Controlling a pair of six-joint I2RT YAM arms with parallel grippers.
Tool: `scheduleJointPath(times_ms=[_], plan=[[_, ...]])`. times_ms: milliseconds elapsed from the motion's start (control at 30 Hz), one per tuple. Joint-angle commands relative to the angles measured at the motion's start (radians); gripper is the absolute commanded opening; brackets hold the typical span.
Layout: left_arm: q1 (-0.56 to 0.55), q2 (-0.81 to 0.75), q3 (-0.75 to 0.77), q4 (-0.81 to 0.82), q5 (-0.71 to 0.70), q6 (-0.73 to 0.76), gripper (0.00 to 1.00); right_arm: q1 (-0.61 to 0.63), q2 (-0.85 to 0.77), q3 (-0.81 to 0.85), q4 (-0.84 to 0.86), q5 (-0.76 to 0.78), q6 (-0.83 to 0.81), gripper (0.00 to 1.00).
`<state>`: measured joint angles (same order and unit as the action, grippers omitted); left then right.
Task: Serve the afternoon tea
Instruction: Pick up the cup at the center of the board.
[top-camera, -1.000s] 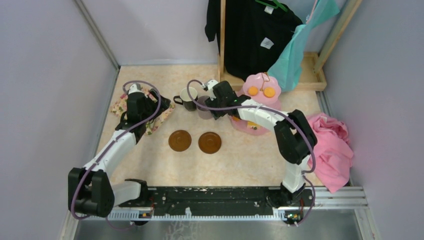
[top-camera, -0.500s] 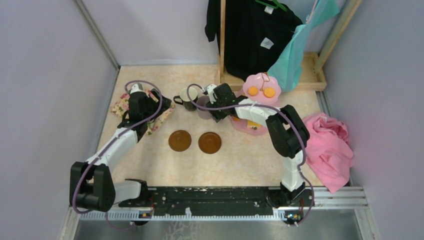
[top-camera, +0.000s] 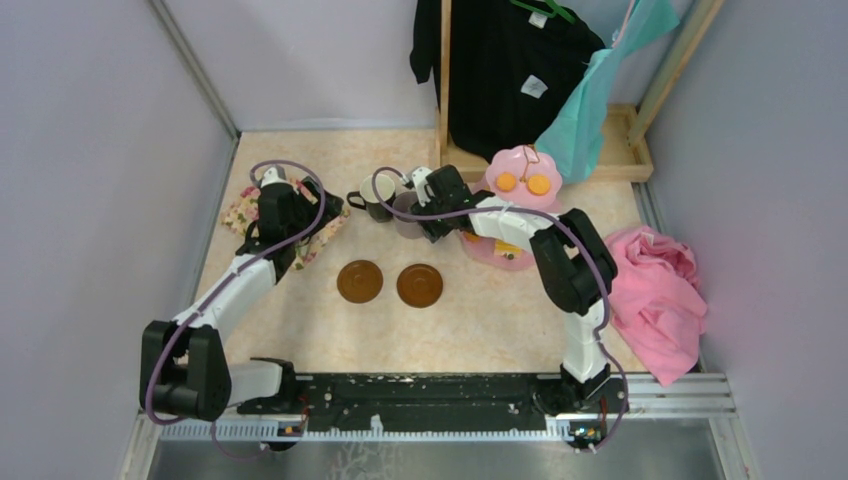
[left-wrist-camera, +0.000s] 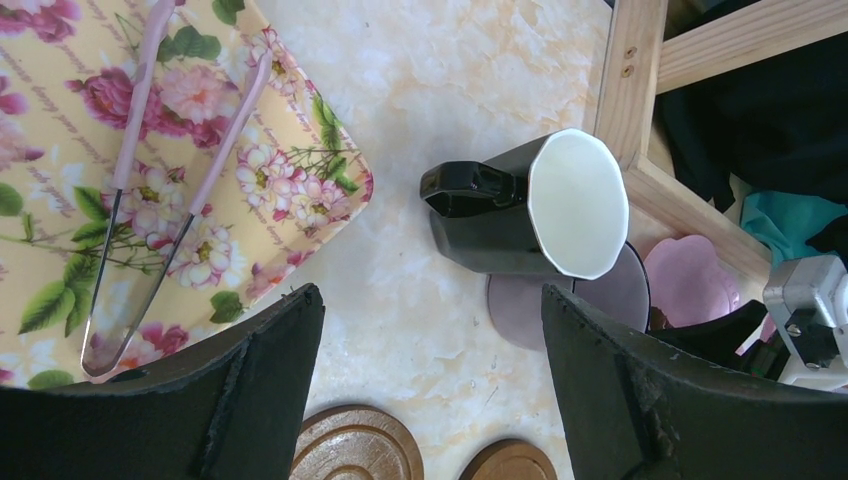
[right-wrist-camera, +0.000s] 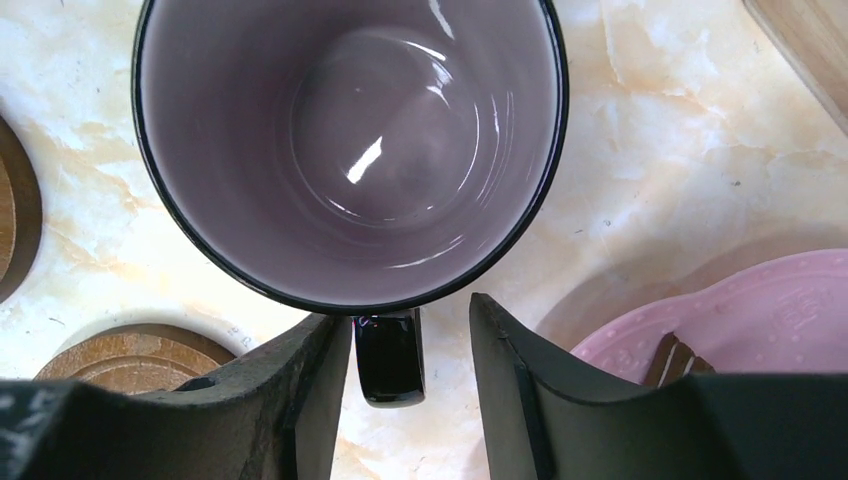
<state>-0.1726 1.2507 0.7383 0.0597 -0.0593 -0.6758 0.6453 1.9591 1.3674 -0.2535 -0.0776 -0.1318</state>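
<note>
Right arm elbow swung inward since 1 s ago. Right gripper (right-wrist-camera: 410, 378) straddles smoky mug (right-wrist-camera: 350, 150) handle (right-wrist-camera: 388, 362), jaws apart, not pinched yet. Step: grab mug. Next: close, lift, carry to coaster (top-camera: 419, 285) at its 6 o'clock. Left gripper (left-wrist-camera: 430, 400) agape, at 9 o'clock of black mug (left-wrist-camera: 510, 225).

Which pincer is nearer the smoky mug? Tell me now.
Right. The right pincer sits at the smoky mug, open, its fingers flanking the handle. The left pincer, open too, hangs by the flowered tray, with the black mug between it and the smoky one.
</note>
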Motion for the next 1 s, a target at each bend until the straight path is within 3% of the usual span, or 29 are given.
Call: scheduleJointPath(times_ms=[0,367,667,967], plan=[[-0.002,0.007,0.016,0.034,0.001,0.006,0.85,-0.007,0.001,0.06,0.051,-0.018,-0.016,0.46],[-0.002,0.01,0.011,0.041,0.009,-0.002,0.85,-0.007,0.016,0.063,0.062,-0.033,0.002,0.35],[-0.002,0.013,0.007,0.049,0.018,-0.011,0.85,-0.006,0.021,0.055,0.071,-0.045,0.01,0.18],[-0.002,0.006,-0.007,0.057,0.021,-0.021,0.85,-0.006,-0.032,0.017,0.089,-0.039,0.035,0.11]])
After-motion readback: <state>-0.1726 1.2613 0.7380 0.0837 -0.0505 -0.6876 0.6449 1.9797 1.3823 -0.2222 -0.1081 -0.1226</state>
